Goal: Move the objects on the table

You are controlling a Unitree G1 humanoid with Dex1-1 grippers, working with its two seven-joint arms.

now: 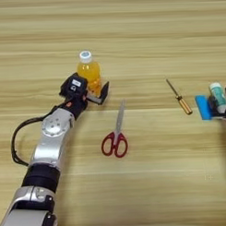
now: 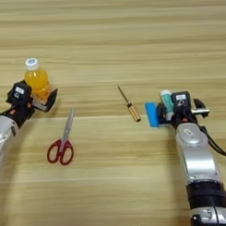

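At far left, juice bottle (image 1: 88,71) stands at open left claw (image 1: 96,90) | glue stick (image 2: 166,103) is upright at open right claw (image 2: 172,113) | scissors (image 1: 115,134) lie between, nearer left arm.

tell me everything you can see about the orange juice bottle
The orange juice bottle is small and looks like clear plastic, filled with orange liquid and closed with a white cap. It stands upright on the wooden table, toward the robot's left side, up and left of the red-handled scissors. The left tool sits at its base, with black fingers on either side of its lower body; whether they actually press on it cannot be told.
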